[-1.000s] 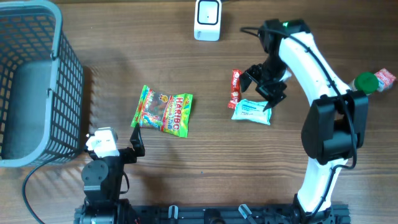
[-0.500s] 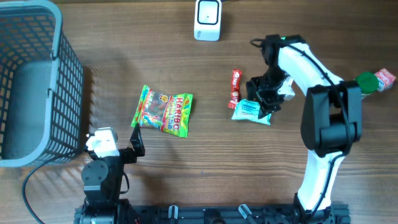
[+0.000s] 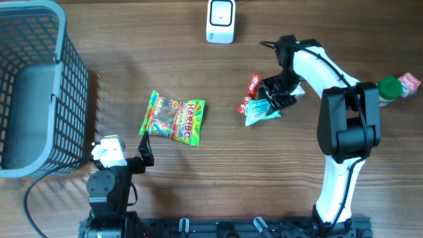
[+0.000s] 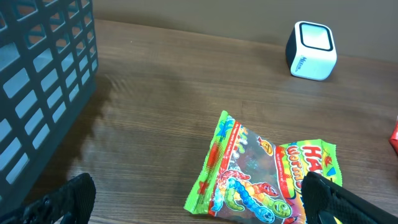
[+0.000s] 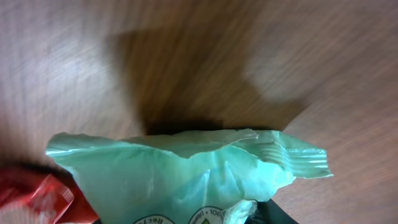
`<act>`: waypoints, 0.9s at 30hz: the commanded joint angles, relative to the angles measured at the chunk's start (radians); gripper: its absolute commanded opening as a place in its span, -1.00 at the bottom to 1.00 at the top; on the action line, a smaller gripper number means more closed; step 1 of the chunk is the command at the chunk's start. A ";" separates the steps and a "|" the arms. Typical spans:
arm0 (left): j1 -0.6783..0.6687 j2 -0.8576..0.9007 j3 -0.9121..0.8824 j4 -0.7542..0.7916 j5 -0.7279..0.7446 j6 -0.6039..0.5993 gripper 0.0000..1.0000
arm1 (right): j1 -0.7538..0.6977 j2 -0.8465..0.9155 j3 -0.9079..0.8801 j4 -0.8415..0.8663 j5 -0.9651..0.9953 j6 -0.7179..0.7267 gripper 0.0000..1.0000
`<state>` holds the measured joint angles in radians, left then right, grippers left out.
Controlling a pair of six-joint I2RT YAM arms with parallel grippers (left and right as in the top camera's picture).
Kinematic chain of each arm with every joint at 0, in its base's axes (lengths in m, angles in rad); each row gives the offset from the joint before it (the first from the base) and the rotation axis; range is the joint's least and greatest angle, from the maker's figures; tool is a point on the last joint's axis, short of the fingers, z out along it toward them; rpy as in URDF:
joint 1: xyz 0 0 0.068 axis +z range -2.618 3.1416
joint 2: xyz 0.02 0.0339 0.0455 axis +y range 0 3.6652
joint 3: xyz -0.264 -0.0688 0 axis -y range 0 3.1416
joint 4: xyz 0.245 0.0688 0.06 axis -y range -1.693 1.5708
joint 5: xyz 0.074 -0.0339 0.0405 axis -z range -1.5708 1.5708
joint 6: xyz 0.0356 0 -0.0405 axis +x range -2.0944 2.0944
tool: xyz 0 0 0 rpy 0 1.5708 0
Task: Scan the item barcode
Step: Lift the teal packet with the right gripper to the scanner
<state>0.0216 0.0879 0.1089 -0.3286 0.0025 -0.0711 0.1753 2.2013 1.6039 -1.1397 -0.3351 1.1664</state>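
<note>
A pale green packet (image 3: 259,111) lies crumpled and tilted right of the table's middle. My right gripper (image 3: 272,99) is shut on it. In the right wrist view the bunched packet (image 5: 186,174) fills the lower frame and hides most of the fingers. The white barcode scanner (image 3: 220,20) stands at the far edge, also visible in the left wrist view (image 4: 311,42). My left gripper (image 4: 199,208) hangs open near the front edge with nothing between its fingers, just short of a Haribo gummy bag (image 4: 267,171).
A red snack stick (image 3: 251,89) touches the green packet's left side. The Haribo bag (image 3: 174,118) lies mid-table. A grey wire basket (image 3: 39,86) fills the left. A green-capped bottle (image 3: 390,86) stands at the far right.
My right gripper came down onto the green packet and closed on it. The packet bunched up, shifted left and toward the far edge, and nudged the red stick. The left arm stayed still.
</note>
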 commanded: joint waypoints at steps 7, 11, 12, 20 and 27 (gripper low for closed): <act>-0.004 -0.002 -0.008 0.004 0.012 0.015 1.00 | 0.003 -0.211 0.068 -0.056 -0.340 -0.444 -0.60; -0.004 -0.002 -0.008 0.004 0.012 0.015 1.00 | 0.006 -0.249 0.068 0.048 -0.620 -0.723 -0.63; -0.004 -0.002 -0.008 0.004 0.012 0.015 1.00 | 0.007 -0.249 0.067 0.074 -0.620 -0.723 -0.91; -0.004 -0.002 -0.008 0.004 0.012 0.015 1.00 | 0.121 -0.247 0.063 0.301 -0.718 -1.168 -0.92; -0.004 -0.002 -0.008 0.004 0.012 0.015 1.00 | 0.262 -0.244 0.051 0.542 -1.063 -1.668 -0.91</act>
<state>0.0216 0.0879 0.1089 -0.3286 0.0025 -0.0711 0.4057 1.9614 1.6585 -0.6113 -1.2575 -0.2291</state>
